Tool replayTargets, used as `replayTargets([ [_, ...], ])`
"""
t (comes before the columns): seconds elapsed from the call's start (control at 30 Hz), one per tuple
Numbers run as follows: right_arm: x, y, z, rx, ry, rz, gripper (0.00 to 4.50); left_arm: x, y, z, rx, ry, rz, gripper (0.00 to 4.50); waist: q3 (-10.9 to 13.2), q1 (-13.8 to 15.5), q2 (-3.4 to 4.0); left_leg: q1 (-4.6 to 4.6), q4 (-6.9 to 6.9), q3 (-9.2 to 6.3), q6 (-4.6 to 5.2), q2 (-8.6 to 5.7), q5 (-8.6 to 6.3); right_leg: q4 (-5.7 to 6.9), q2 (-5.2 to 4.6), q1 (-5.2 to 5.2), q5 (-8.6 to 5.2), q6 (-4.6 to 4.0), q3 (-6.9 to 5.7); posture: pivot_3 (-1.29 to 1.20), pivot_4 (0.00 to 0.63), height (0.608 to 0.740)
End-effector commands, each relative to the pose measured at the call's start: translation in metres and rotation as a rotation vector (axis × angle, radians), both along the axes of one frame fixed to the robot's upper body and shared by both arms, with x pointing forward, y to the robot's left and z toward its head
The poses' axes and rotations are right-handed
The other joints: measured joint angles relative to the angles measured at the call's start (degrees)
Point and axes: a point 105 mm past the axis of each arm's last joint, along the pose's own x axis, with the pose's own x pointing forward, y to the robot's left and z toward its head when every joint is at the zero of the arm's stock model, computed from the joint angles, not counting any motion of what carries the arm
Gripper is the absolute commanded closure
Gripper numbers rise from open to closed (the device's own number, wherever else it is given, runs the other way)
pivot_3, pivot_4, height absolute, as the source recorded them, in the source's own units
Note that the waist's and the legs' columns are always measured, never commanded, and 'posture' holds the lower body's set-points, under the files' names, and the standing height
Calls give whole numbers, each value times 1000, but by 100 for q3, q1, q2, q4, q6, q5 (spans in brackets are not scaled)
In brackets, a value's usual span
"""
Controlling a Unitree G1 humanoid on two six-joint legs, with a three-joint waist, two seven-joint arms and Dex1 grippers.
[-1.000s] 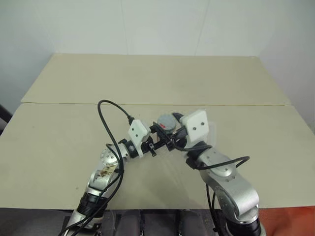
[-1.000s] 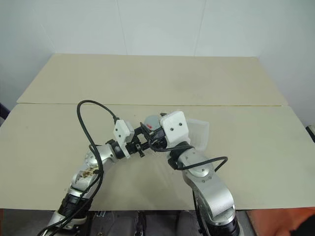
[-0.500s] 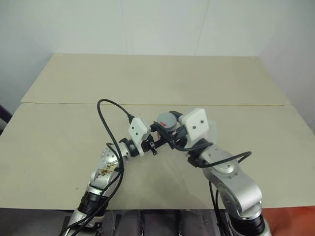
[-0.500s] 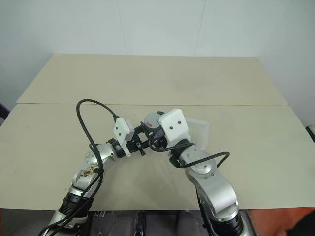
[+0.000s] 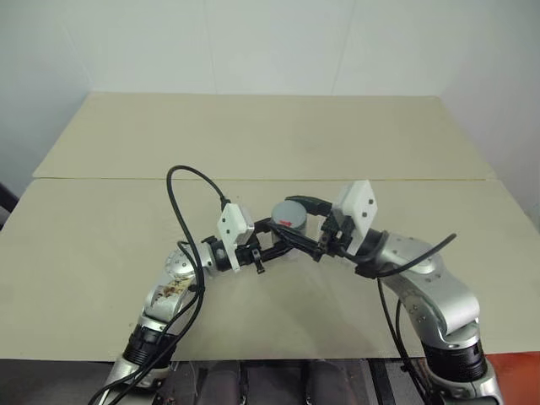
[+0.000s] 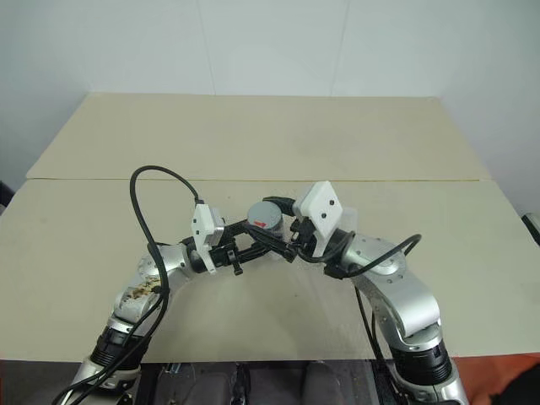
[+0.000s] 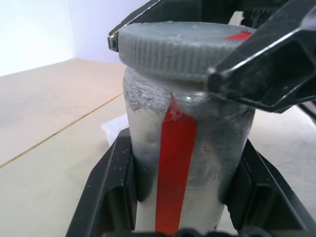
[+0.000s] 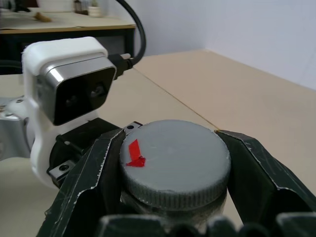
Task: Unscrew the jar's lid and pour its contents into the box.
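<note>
The silver-grey jar (image 7: 143, 123), with a red stripe down its side, stands upright above the table. My left gripper (image 5: 288, 236) is shut on its body, one black finger (image 7: 111, 182) on either side. On top sits the grey lid (image 8: 175, 150) with its small red mark. My right gripper (image 5: 300, 211) reaches in from the right and is shut on the lid's rim, a finger (image 8: 86, 177) on each side. A pale edge of the box (image 7: 114, 132) shows on the table behind the jar. The contents are hidden inside the jar.
The beige table (image 5: 253, 135) stretches far back and to both sides, with a seam (image 5: 126, 178) running across it. A black cable (image 5: 181, 211) loops up from my left wrist.
My right forearm has swung out to the right and its wrist has turned, with the gripper staying around the lid. The left arm and the jar have kept their place.
</note>
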Motion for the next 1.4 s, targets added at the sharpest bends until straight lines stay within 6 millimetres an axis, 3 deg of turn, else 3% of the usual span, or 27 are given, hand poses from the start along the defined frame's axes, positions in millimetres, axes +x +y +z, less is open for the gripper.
replayTargets([
  [0.03, -3, -6, 9, 11, -27, 89, 1672, -11, -6, 16, -29, -83, -59, 2585, 0, 3, 0, 0, 0, 0, 0, 0, 0, 0, 0, 0, 0, 0, 0, 0, 150, 740],
  [0.43, 3, -19, 12, 10, 15, 407, 1672, -9, -11, 20, -34, -121, -79, 2585, 0, 30, 0, 3, 2, 0, 1, 1, 0, -1, 0, 3, 0, 0, 1, 0, 150, 740],
  [0.67, 9, -24, 11, 11, -26, 444, 1672, -9, -14, 20, -31, -142, -76, 2585, 0, 63, 0, 0, 3, 2, -5, 1, 3, 2, 0, 6, 0, 0, 0, 0, 150, 740],
  [0.8, 6, -29, 17, 28, -10, 473, 395, -7, -14, 20, -35, -149, -64, 2585, 0, 88, 0, 0, 6, 2, -6, 3, 3, 1, -1, 6, 1, 0, 0, 0, 150, 740],
  [0.87, 7, -31, 20, 22, -71, 439, 38, -5, -14, 21, -36, -152, -61, 2585, 0, 99, 0, 0, 7, 2, -5, 3, 3, 1, -1, 6, 1, 0, 0, 0, 150, 740],
  [1.07, 6, -43, 28, 15, -168, 320, 38, 1, -13, 18, -28, -156, -44, 2585, 0, 121, 0, 0, 6, 2, -8, 1, 5, 2, -1, 6, 1, 0, -1, 0, 150, 740],
  [1.2, 7, -49, 40, 40, -269, 109, 38, 8, -12, 17, -41, -164, -3, 2585, 0, 120, 0, -4, 8, 4, -16, 0, 9, 3, -4, 8, 1, 2, -2, 0, 150, 740],
  [1.3, 6, -48, 51, 105, -294, -35, 38, 14, -13, 19, -67, -168, 29, 2585, 0, 119, 0, -5, 7, 3, -30, 2, 17, 4, -4, 4, 1, 2, -2, 0, 150, 740],
  [1.4, -8, -35, 58, 170, -301, -102, 38, 21, -15, 19, -60, -181, 69, 2585, 0, 116, 0, -2, 8, 3, -36, 1, 21, 3, -4, 6, 1, 2, -1, 0, 150, 740],
])
